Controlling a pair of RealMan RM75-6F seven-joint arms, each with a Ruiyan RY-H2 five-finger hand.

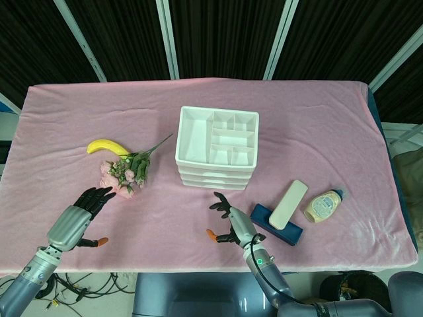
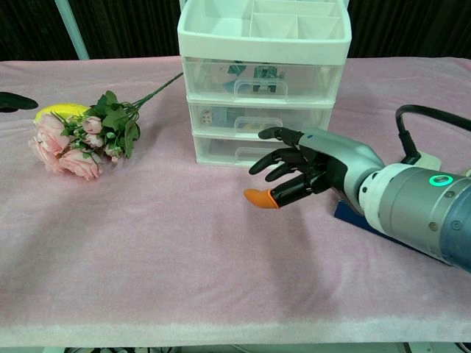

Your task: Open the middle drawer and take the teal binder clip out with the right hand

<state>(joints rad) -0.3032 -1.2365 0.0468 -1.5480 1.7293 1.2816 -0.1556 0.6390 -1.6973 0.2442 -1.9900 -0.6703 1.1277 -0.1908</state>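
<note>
The white three-drawer unit [image 1: 217,148] stands mid-table, all of its drawers closed. In the chest view the middle drawer [image 2: 257,118] has a clear front, and a small teal shape [image 2: 232,116] shows dimly behind it beside a die; I cannot tell whether it is the clip. My right hand [image 2: 298,173] hovers just in front of the unit with its fingers spread and pointing left, holding nothing and touching nothing. Seen from the head view, the right hand [image 1: 228,221] is a short way from the drawer fronts. My left hand [image 1: 86,208] is open, low over the cloth at the near left.
A bunch of pink flowers [image 1: 129,170] and a banana [image 1: 107,146] lie left of the unit. To its right lies a blue box [image 1: 294,232] with a white case [image 1: 288,203] on top, then a cream bottle [image 1: 324,205]. A pink cloth [image 1: 330,132] covers the table.
</note>
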